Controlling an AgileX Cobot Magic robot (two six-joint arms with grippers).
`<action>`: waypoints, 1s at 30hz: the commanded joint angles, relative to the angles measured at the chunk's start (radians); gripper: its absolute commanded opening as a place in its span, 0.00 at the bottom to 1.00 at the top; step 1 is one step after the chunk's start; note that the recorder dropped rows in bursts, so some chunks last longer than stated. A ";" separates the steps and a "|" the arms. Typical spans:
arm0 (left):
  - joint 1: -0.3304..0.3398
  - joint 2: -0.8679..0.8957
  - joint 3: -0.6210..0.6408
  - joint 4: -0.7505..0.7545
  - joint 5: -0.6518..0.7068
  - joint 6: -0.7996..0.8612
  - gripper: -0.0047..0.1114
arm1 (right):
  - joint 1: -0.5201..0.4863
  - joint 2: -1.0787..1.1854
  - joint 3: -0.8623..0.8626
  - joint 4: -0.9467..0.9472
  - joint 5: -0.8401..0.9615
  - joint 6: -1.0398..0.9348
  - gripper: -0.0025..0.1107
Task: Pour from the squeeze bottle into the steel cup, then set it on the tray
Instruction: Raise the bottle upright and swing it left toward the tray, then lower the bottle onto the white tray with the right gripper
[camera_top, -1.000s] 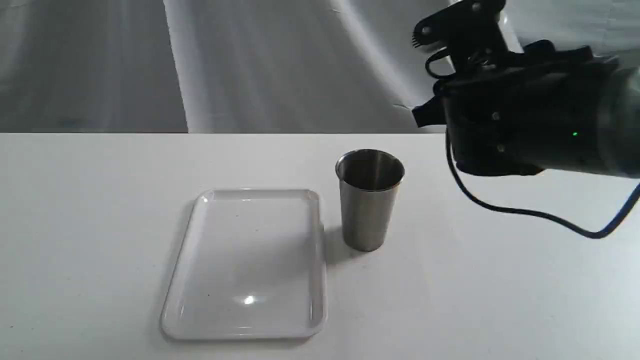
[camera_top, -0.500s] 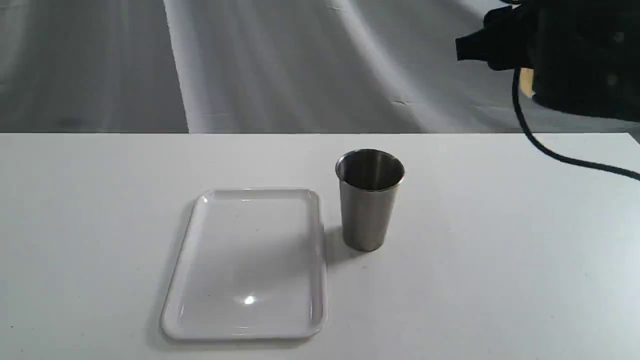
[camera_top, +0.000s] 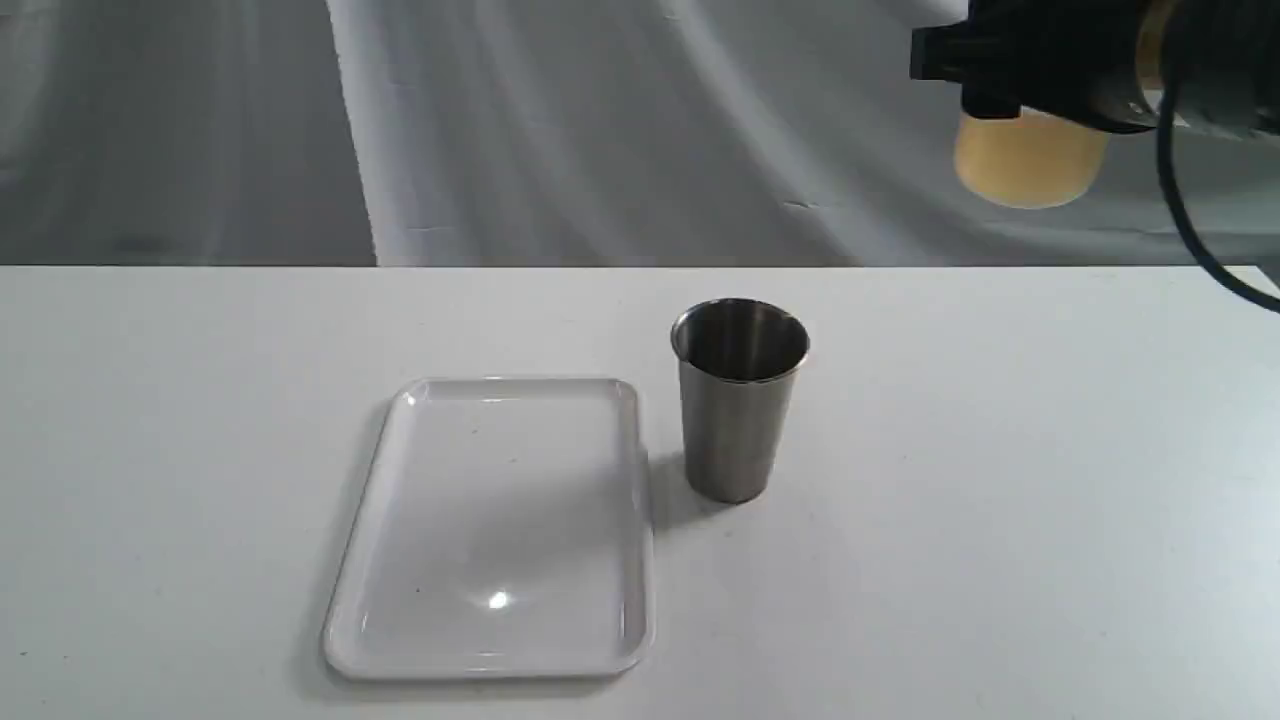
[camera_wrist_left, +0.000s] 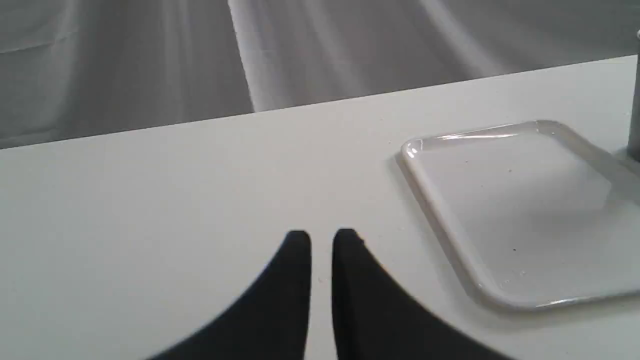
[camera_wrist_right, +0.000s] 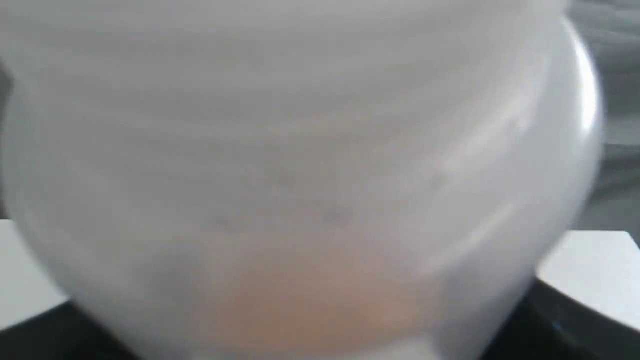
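The steel cup (camera_top: 740, 400) stands upright on the white table, just right of the tray (camera_top: 497, 660), which holds nothing. High at the upper right, well above and to the right of the cup, my right gripper (camera_top: 1035, 85) is shut on the squeeze bottle (camera_top: 1025, 165). Only the bottle's amber-filled base shows below the gripper. In the right wrist view the bottle (camera_wrist_right: 300, 175) fills the frame as a blur, and its nozzle is hidden. My left gripper (camera_wrist_left: 322, 240) hovers low over bare table beside the tray (camera_wrist_left: 440, 220), jaws nearly touching with nothing between them.
A grey draped cloth (camera_top: 600, 130) hangs behind the table's far edge. A black cable (camera_top: 1195, 250) trails from the right arm. The steel cup's side (camera_wrist_left: 635, 115) just shows at the edge of the left wrist view.
The right arm has risen and drawn back to the upper right. The bottle's amber base, hidden behind the arm before, now shows under the gripper. Cup and tray have not moved.
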 joint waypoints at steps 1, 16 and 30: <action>-0.003 -0.005 0.004 0.001 -0.007 -0.002 0.11 | -0.029 -0.045 0.041 -0.018 -0.117 -0.020 0.40; -0.003 -0.005 0.004 0.001 -0.007 -0.002 0.11 | -0.048 -0.005 0.077 0.554 -0.663 -0.601 0.40; -0.003 -0.005 0.004 0.001 -0.007 -0.002 0.11 | 0.105 0.172 0.068 0.837 -0.737 -0.959 0.40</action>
